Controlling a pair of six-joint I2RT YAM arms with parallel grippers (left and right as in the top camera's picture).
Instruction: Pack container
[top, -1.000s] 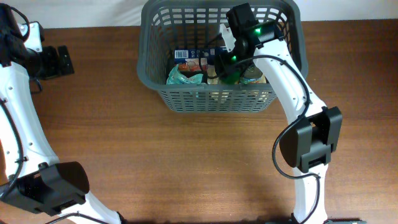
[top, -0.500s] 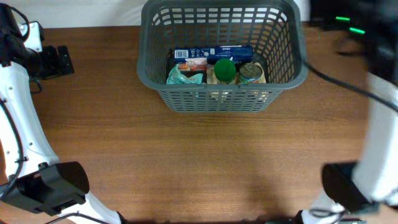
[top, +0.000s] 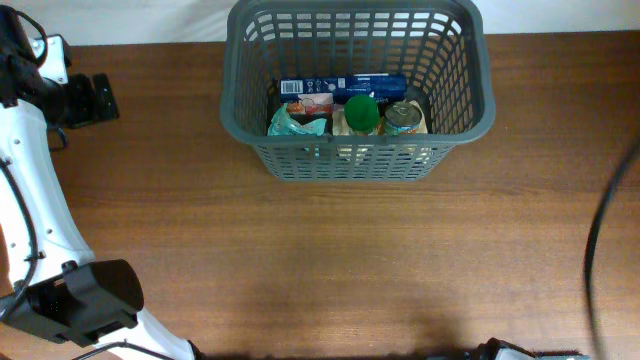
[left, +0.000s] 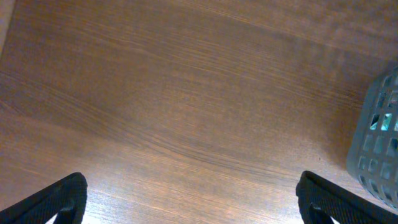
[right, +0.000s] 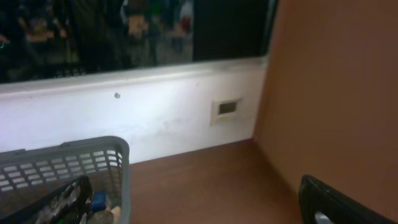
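Observation:
The dark grey basket (top: 240, 120) stands at the back middle of the table. In it lie a blue box (top: 340, 85), a green-capped bottle (top: 360, 112), a can (top: 404, 117) and a teal packet (top: 292, 122). My left gripper (top: 92, 97) is far to the left of the basket; in the left wrist view it (left: 199, 202) is open and empty over bare wood, with the basket's corner (left: 379, 143) at the right edge. My right gripper (right: 199, 205) is open and empty, to the right of the basket (right: 118, 168), and out of the overhead view.
The wooden table (top: 330, 260) runs to a white wall (right: 155, 112) at the back. A black cable (top: 598, 230) of the right arm hangs along the right edge of the overhead view. The left arm's white links (top: 30, 170) run down the left side.
My right arm has pulled out of the basket and swung away to the right, out of the overhead view. The green-capped bottle stays in the basket. The left arm has not moved.

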